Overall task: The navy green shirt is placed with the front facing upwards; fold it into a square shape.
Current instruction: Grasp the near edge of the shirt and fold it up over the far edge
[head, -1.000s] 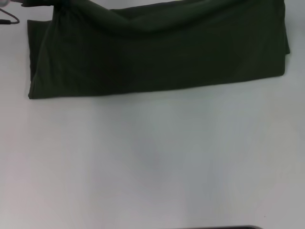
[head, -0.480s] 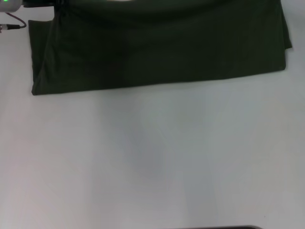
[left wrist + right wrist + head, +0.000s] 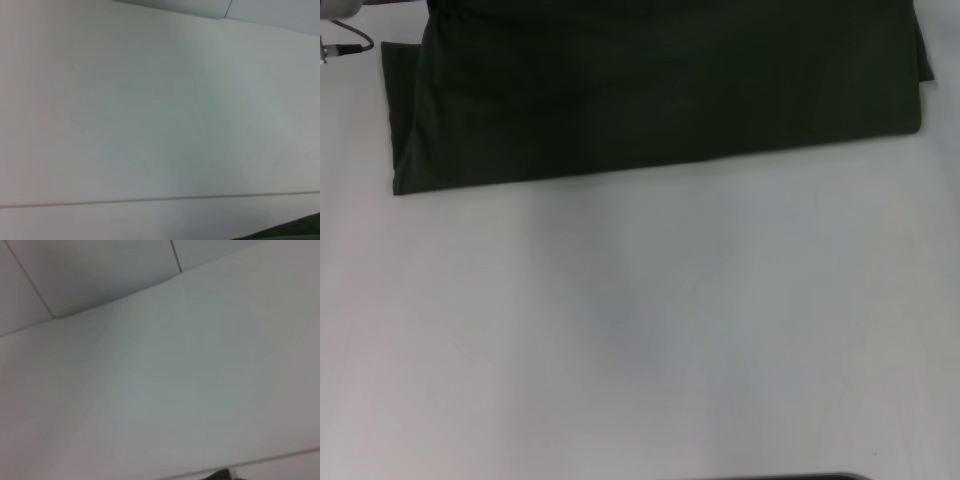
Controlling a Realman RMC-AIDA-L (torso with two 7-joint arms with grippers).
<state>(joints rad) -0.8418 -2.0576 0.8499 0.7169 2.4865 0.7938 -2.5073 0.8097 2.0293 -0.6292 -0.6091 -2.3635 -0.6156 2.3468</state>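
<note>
Already the navy green shirt (image 3: pixel 660 95) lies as a long folded band across the far side of the white table (image 3: pixel 640 330), running out of the head view's top edge. Soft, light and limp, it would probably sag between grips, so pinching both end corners seems wise. The left gripper is nearly shut; the right one is not in view, so I cannot tell its state.

a plain white table (image 3: pixel 640 330) fills nearly the whole head view. the navy green shirt (image 3: pixel 660 90) lies directly on it along the far side, folded into a long dark band that runs from near the left edge to near the right edge. its near hem slants slightly, and a narrower layer sticks out at the left end. the lettering does not show. the near half of the table bears nothing else.
</note>
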